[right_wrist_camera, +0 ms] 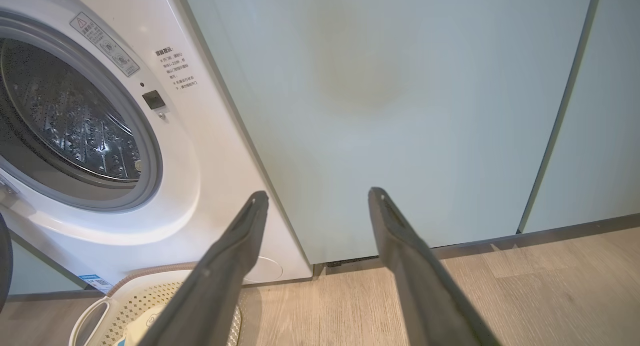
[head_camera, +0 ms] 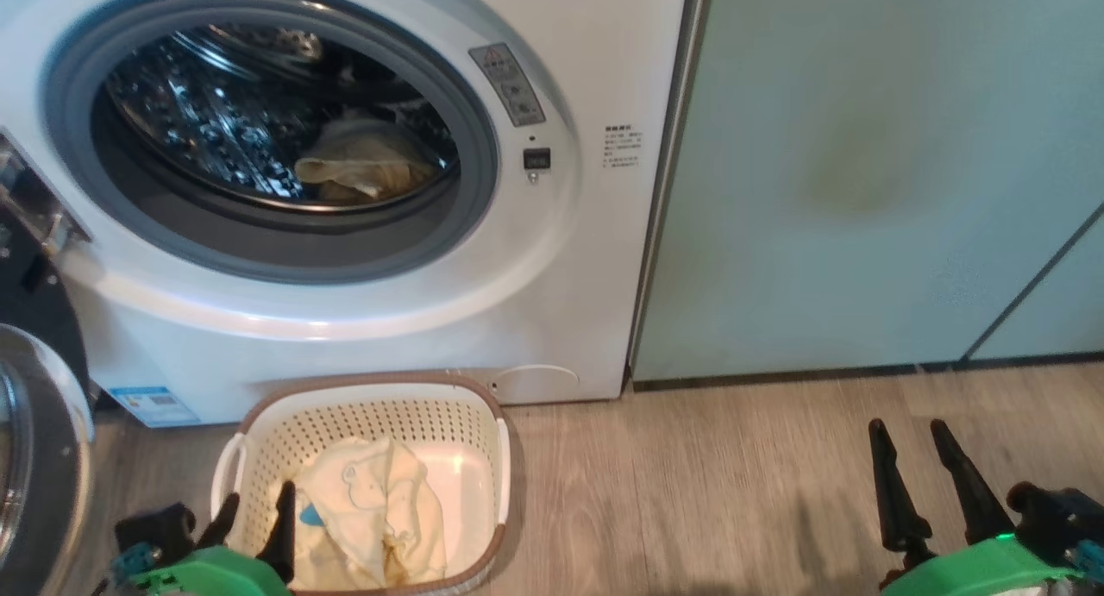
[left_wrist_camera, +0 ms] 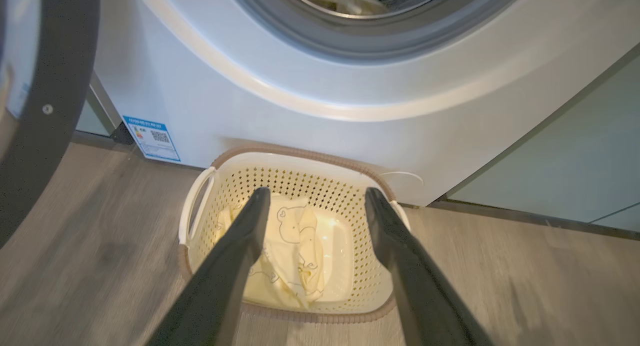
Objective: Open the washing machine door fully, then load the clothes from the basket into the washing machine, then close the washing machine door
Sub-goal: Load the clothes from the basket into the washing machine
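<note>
Washing machine [head_camera: 569, 260] stands at upper left of the head view, white front, grey-ringed opening uncovered. To its right, a pale teal cabinet door [head_camera: 862, 191]; wood-grain floor [head_camera: 690, 492] below both. Washing machine door [head_camera: 52, 458] is swung out on the machine's left side, its black rim at the left edge of the head view and the left wrist view. Steel drum [head_camera: 198, 122] holds one pale garment [head_camera: 362, 165], lying low and right of centre inside. Basket [head_camera: 388, 415] sits on the floor, close up against the machine's lower front, just right of the blue label [head_camera: 155, 404]. Clothes [head_camera: 371, 501] lie crumpled on the basket's left half; the right half of its floor is bare. Left gripper [head_camera: 259, 497] is at the basket's near left corner, jaws spread wide and gripping nothing. In the left wrist view the clothes sit between and below the two fingers, nearer the left one, which overlaps the cloth's edge; contact cannot be judged. Right gripper [head_camera: 906, 425] is well apart from the basket, over bare floor before the cabinet, jaws equally wide, nothing between them.
</note>
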You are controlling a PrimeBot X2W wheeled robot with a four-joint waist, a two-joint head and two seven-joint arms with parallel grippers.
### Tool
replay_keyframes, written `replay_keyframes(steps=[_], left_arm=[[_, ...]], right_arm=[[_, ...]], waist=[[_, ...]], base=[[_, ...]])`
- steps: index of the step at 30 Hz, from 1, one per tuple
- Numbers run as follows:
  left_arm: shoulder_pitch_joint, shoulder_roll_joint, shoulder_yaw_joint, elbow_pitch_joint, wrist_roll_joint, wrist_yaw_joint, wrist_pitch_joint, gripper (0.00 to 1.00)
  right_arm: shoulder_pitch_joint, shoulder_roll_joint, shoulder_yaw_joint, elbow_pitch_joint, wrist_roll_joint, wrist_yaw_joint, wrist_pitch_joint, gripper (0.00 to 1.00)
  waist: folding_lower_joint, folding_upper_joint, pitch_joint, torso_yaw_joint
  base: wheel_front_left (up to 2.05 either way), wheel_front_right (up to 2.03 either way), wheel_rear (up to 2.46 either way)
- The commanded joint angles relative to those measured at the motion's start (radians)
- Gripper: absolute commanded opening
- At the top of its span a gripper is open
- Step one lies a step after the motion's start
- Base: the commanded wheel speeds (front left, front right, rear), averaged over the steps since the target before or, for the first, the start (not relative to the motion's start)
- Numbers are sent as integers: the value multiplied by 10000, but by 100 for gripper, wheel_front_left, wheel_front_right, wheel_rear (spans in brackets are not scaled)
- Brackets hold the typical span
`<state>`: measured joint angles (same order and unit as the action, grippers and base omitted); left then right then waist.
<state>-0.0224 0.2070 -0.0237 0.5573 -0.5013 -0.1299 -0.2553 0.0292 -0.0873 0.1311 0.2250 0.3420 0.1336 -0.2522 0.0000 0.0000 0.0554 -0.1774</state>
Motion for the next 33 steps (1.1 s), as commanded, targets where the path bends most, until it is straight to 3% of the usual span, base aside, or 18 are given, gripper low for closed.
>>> replay_keyframes(steps=[1, 14, 25, 33], left_arm=[[-771, 225, 185, 170, -138, -8, -50, 100], [-3563, 468, -476, 4344, -547, -8, 1223, 100], [-5440, 753, -673, 6516, -660, 11, 2175, 100], [-6586, 1050, -794, 7080, -653, 166, 2951, 100]], right_arm=[[-614, -114, 215, -351, -34, -29, -95, 100], [-1412, -61, 354, -541, -118, -29, -95, 100], [-2114, 58, 339, -771, -218, -29, -95, 100], [-2742, 153, 332, -1000, -346, -29, -95, 100]], waist=[[0, 0, 255, -128], [0, 0, 2036, -760], [0, 0, 3692, -1069], [0, 0, 5069, -1114]], base=[[0, 0, 0], [0, 0, 0], [0, 0, 0], [0, 0, 0]])
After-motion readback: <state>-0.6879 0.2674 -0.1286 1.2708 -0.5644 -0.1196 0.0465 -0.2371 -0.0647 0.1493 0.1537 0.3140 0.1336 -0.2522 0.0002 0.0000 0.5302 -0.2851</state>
